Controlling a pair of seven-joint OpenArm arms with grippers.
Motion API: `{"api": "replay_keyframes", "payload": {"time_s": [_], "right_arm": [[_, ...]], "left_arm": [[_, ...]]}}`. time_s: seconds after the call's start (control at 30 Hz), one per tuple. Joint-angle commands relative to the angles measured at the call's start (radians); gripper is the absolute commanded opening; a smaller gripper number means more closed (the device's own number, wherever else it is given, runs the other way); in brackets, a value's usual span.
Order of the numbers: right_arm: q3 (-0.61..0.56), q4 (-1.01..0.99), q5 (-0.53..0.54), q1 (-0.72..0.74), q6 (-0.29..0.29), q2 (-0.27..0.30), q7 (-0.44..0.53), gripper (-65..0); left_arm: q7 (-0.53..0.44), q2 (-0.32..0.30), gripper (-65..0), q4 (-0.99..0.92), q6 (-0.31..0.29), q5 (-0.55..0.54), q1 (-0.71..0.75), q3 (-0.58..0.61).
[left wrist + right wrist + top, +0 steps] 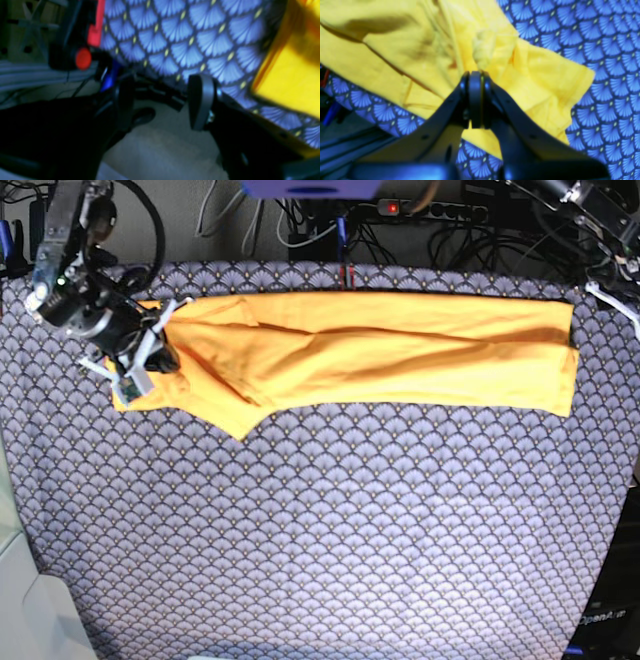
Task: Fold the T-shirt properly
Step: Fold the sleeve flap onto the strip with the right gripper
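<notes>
On the left of the base view the right gripper [150,355] is raised above the collar end of the T-shirt [380,355]. In the right wrist view its jaws are pressed together on a bunch of yellow fabric [482,50], so this pincer is clenched on the shirt. The T-shirt lies as a long narrow band near the far edge of the table. Its long axis runs from left to right across the patterned cloth [320,530], and almost all of its length stretches away from the right gripper toward the right side. One pointed flap hangs below the band, just beside the held end.

I judge that the coming move depends on this: the held end must travel along the long axis, toward the far end of the band, to fold it shorter. Nothing lies on the cloth between the two ends.

At the far right, the left gripper [162,102] is off the table edge, over the floor, with its jaws apart and nothing between them. The right end of the shirt lies close to it, so this arm is nearer to that end
</notes>
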Motion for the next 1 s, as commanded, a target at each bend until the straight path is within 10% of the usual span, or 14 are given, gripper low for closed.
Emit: {"api": "replay_keyframes", "payload": {"time_s": [0.0, 0.97], "right_arm": [[0.013, 0.017, 0.033, -0.014, -0.001, 0.017, 0.025, -65.0], [0.113, 0.003, 0.044, -0.034, -0.001, 0.043, 0.034, -64.9]], "left_arm": [[-0.020, -0.019, -31.8, 0.015, 0.004, -0.008, -0.005, -0.001], [-0.023, -0.097, -31.8, -0.071, 0.004, -0.008, 0.015, -0.006]]}}
